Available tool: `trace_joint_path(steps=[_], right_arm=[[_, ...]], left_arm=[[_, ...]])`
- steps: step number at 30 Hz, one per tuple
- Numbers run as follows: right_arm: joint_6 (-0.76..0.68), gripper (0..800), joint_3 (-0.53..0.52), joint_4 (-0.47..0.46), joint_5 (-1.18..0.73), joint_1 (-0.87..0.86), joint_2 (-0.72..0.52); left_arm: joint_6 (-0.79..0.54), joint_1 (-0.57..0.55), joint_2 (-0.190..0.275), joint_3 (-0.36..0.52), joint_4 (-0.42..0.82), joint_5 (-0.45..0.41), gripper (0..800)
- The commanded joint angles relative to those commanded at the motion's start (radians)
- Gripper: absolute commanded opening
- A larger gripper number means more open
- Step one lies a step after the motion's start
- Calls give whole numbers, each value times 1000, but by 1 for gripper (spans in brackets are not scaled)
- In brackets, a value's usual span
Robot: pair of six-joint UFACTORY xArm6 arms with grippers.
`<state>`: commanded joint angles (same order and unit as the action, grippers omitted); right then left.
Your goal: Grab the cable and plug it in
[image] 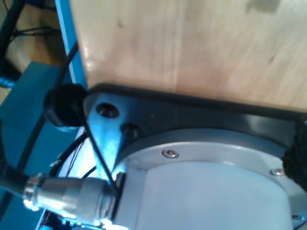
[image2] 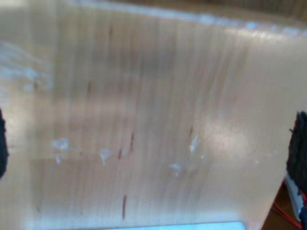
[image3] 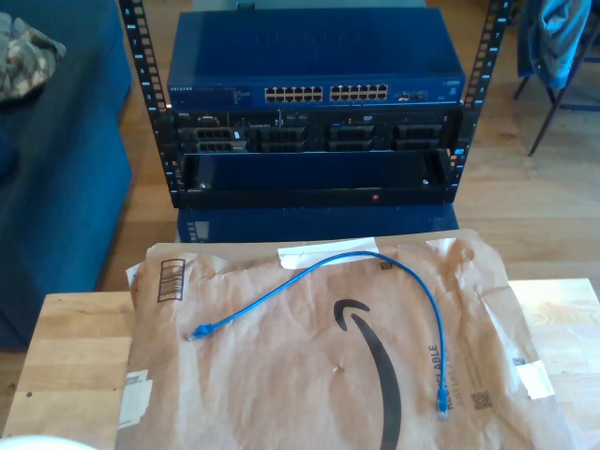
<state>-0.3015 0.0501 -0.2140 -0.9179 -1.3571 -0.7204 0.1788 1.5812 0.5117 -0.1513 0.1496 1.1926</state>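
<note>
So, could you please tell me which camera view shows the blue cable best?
The exterior view: the blue cable lies whole on the brown paper, a plug at each end. The two wrist views look at bare wood and an arm's base instead.

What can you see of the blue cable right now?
The cable is thin, bright blue, looks like a patch lead with a small plug at each end. It lies loose in an open arch on the brown paper, one plug toward the exterior view's left, the other plug toward its right. Nothing else touches it; neither end is plugged in.
</note>
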Motion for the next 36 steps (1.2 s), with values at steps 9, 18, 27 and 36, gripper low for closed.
trace_joint_path(steps=[9,18,27,36], right_arm=[[-163,796,120,6,-135,6,-81],[-525,779,278,5,-152,341,11],[-870,774,549,3,-184,663,305],[-1097,791,675,6,-252,1040,350]], left_arm=[[17,-38,28,-219,-6,262,800],[302,-361,9,-354,-35,285,800],[588,-687,-44,-408,-44,284,800],[677,-758,-169,-537,-255,285,800]])
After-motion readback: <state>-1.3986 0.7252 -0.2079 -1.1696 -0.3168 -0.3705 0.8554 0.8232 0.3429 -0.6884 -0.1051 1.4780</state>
